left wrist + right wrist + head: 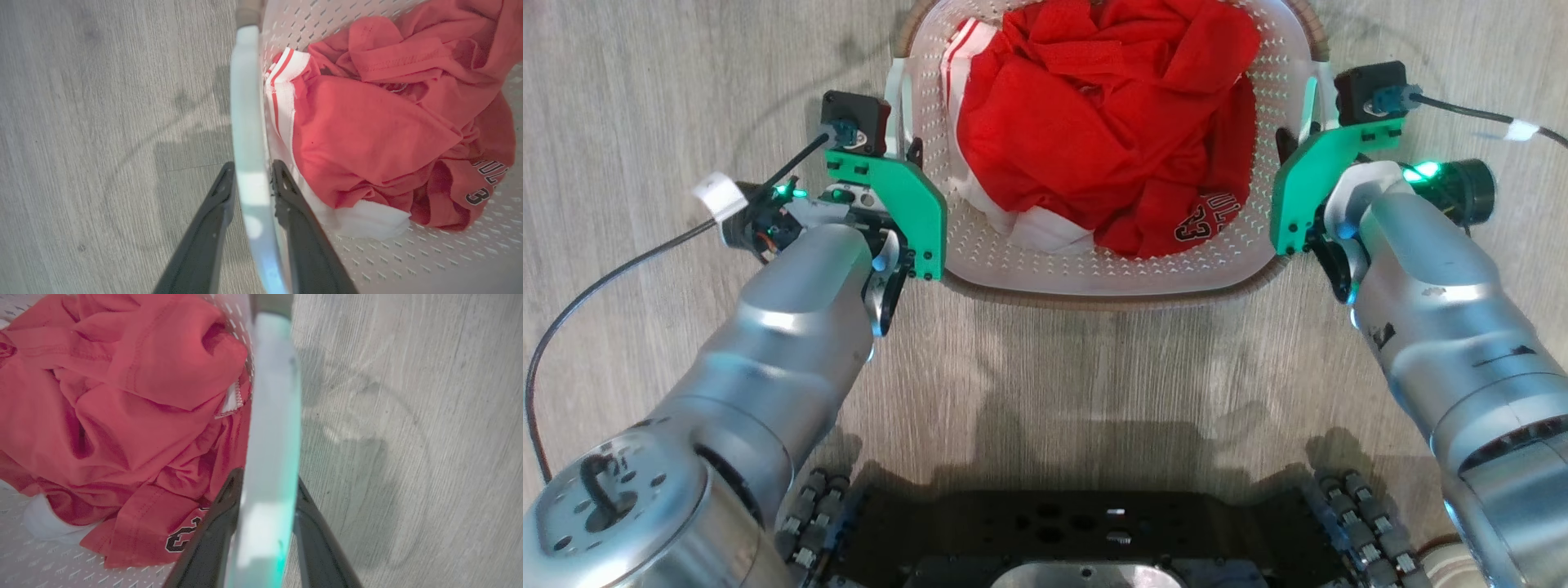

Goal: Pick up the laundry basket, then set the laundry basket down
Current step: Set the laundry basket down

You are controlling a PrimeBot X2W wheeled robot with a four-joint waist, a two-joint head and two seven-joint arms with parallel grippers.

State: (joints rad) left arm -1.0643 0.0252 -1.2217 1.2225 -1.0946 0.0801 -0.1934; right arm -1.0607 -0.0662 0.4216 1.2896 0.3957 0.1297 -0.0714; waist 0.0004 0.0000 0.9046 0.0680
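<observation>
Both grippers straddle the handles of the laundry basket (1094,278)

The left gripper (252,169) has one dark finger (216,204) on the floor side of the white left handle (245,102) and the other on the basket side, close against it; whether they press or stand just free, I cannot tell. The basket, holding crumpled red clothes (1111,106), sits between the arms on the grey wood floor (645,82). The right gripper (267,484) likewise brackets the right handle (276,396), with its grip equally unclear.
</observation>
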